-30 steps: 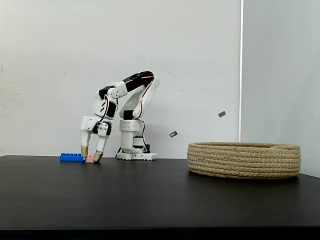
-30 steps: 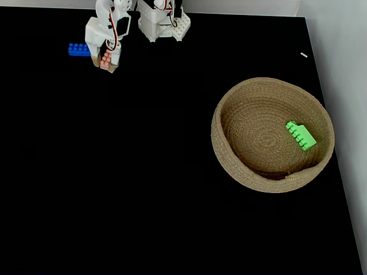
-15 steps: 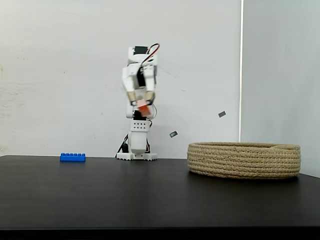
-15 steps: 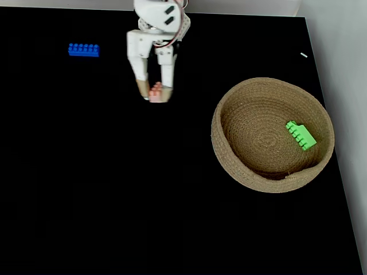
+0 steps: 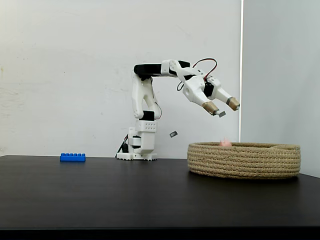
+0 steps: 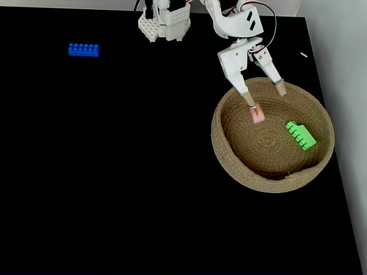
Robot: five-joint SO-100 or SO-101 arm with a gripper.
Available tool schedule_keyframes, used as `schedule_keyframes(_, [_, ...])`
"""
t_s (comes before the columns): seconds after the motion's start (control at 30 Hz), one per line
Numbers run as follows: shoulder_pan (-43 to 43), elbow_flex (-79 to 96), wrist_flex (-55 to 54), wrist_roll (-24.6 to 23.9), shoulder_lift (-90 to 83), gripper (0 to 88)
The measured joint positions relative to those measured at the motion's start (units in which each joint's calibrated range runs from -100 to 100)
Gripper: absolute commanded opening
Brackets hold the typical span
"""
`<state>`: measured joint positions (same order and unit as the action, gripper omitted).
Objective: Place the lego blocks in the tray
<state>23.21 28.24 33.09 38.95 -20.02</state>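
Note:
My gripper point(image 5: 222, 106) point(image 6: 265, 97) hangs open above the far side of the tray point(image 5: 244, 160) point(image 6: 229, 154), a wide coiled-rope basket at the right. The pale pink lego block point(image 5: 225, 143) point(image 6: 257, 114) is loose below the fingers, level with the tray's rim in the side-on fixed view and over the tray's inside in the top-down fixed view. A green lego block point(image 6: 301, 135) lies inside the tray toward its right. The long blue lego block point(image 5: 72, 157) point(image 6: 84, 50) rests on the black table at the far left.
The arm's white base point(image 5: 136, 150) point(image 6: 164, 26) stands at the table's back edge. A white wall runs behind it and along the right side. The black tabletop point(image 6: 114, 172) stretches wide in front of and left of the tray.
The arm lifted the pink block from beside the blue one, swung right over the tray, and opened; the pink block has left the fingers.

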Motion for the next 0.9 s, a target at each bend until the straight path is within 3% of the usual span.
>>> schedule_keyframes(0.17, [-2.04,1.41,-0.24,0.68,0.00,35.2])
schedule_keyframes(0.33, [-10.50,3.18,4.95,1.32,-4.66,35.8])
schedule_keyframes(0.9, [-65.15,10.52,20.30,1.42,-12.21,33.6])
